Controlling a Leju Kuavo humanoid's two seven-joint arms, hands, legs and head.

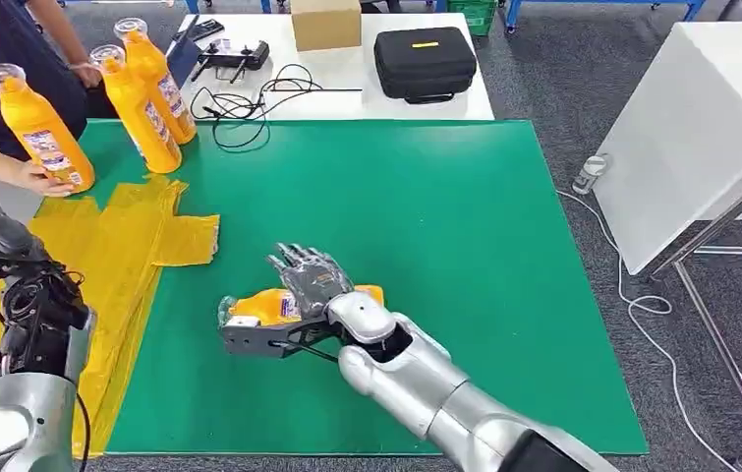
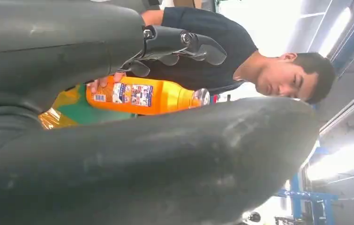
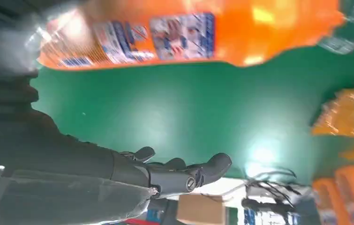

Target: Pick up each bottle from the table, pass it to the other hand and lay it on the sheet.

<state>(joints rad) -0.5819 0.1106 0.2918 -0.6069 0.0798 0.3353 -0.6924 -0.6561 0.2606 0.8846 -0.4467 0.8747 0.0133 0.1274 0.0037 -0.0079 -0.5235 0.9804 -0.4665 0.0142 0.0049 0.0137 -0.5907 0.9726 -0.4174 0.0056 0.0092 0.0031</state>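
While the right hand lies over a bottle on the green mat, its fingers are spread flat above the bottle and its thumb reaches along the near side, so the hand looks wide and rests at the bottle without a plain grip; the right wrist view shows the fingers stretched out with green mat between them and the orange bottle. That bottle lies on its side near the mat's front, its clear cap toward the yellow sheet, which it does not touch. The sheet is spread over the mat's left part. The left hand hangs at the left edge over the sheet; in the left wrist view its fingers are apart from the thick thumb with nothing between them, so it stands wide. Three more bottles stand upright at the mat's far left: one is steadied by a person's hand at its base, just beyond the sheet, and two stand side by side near the far edge. Behind the mat on a white table lie a black case, a cardboard box, a controller and loose cables.
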